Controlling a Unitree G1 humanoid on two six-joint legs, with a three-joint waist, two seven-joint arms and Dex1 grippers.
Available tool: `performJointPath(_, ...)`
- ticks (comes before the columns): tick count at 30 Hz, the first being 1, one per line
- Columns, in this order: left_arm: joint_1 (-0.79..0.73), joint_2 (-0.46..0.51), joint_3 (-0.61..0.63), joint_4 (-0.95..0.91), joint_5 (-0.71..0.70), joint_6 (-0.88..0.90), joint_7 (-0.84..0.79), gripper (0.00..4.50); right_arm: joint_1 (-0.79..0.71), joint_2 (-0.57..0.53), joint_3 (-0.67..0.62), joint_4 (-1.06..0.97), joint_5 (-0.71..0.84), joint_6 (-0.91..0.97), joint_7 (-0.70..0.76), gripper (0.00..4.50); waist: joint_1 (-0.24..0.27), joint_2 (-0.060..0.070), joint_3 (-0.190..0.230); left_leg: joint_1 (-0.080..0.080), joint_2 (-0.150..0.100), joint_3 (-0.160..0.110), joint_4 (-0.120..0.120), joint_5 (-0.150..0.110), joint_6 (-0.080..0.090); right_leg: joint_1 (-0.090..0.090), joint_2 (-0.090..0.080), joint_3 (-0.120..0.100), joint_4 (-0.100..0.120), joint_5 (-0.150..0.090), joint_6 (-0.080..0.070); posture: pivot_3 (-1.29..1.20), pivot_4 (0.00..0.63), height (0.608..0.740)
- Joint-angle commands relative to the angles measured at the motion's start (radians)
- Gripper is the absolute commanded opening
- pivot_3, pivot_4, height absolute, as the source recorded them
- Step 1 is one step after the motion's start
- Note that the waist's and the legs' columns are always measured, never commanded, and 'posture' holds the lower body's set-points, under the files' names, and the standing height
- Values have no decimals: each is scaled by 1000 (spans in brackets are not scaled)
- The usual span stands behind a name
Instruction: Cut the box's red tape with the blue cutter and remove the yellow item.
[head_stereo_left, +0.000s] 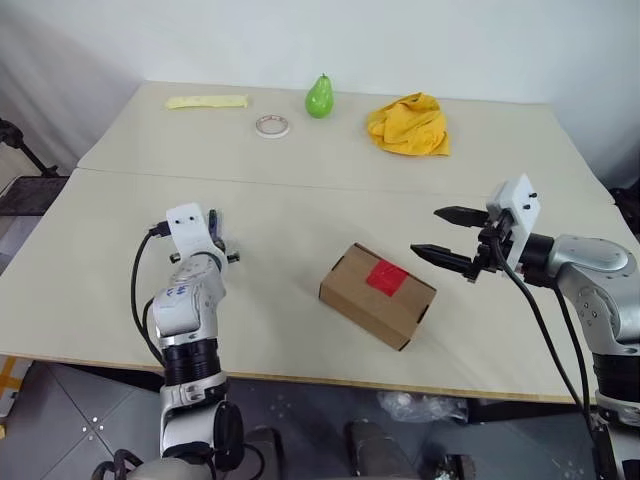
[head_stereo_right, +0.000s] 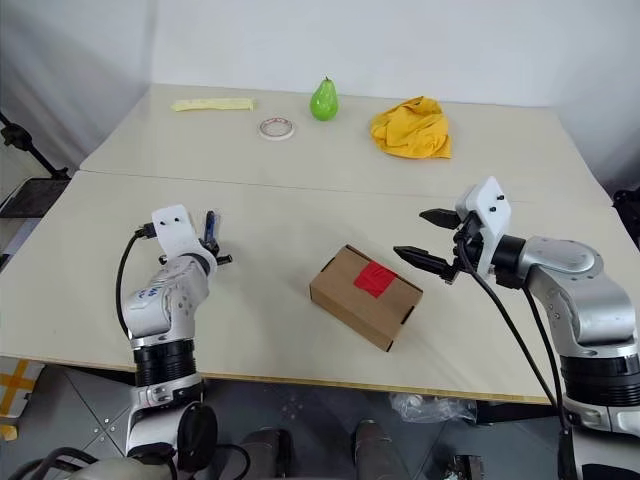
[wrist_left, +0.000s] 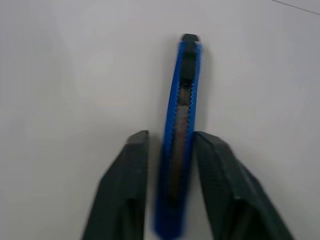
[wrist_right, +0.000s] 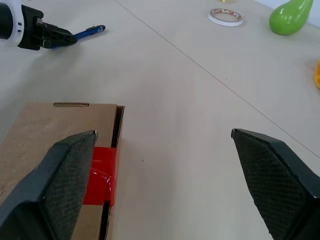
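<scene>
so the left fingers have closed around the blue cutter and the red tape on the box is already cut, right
Not quite. The left fingers do bracket the blue cutter, but the red tape on the box is uncut; the right wrist view shows it whole across the seam.

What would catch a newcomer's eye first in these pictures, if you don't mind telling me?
Most likely the brown box in the middle of the near table, with its bright red tape on top. Next, the left gripper, whose fingers sit on either side of the blue cutter, left of the box. The right gripper hangs open just right of the box, and a yellow cloth and green pear sit at the far edge.
</scene>
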Motion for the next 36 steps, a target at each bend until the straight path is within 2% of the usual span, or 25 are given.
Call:
performJointPath(1,16,-1,0,7,-2,39,3,802,-6,-18,-40,-19,2,-27,-7,4500,0,0,0,0,0,0,0,0,0,0,0,0,0,0,0,0,150,740)
performJointPath(12,40,14,-8,-36,6,89,-2,802,7,-22,-40,-20,2,-33,-13,4500,-1,0,0,0,0,0,0,0,0,0,0,0,0,0,0,0,150,740)
performJointPath(15,46,13,-8,-51,6,101,-2,467,12,-23,-42,-23,4,-32,-14,4500,-2,0,0,0,0,0,0,0,0,0,0,0,0,0,0,0,150,740)
performJointPath(21,61,48,-14,-125,-29,169,-74,454,17,-33,-41,-46,7,-20,-19,4500,-4,0,0,0,0,0,0,0,0,0,0,0,0,0,0,0,150,740)
performJointPath(26,108,227,-66,-214,-155,203,-360,454,-41,-27,7,-128,13,66,-72,4500,-13,1,0,0,1,0,-1,-1,-1,-1,0,0,0,0,0,0,150,740)
performJointPath(30,142,351,-88,-221,-217,210,-502,454,-89,0,73,-199,32,185,-116,4500,-24,1,1,0,1,-2,-1,-1,-2,-1,-1,0,0,0,-1,0,150,740)
performJointPath(32,171,434,-106,-231,-276,181,-639,454,-148,73,151,-251,34,250,-177,4500,-28,0,1,0,1,-3,-2,-1,-2,-1,-1,-1,0,-1,-2,0,150,740)
performJointPath(36,238,563,-154,-270,-366,120,-863,454,-258,192,320,-287,6,375,-242,3248,-51,1,2,0,3,-3,-3,-2,-3,-5,-2,-3,2,-2,-5,0,150,740)
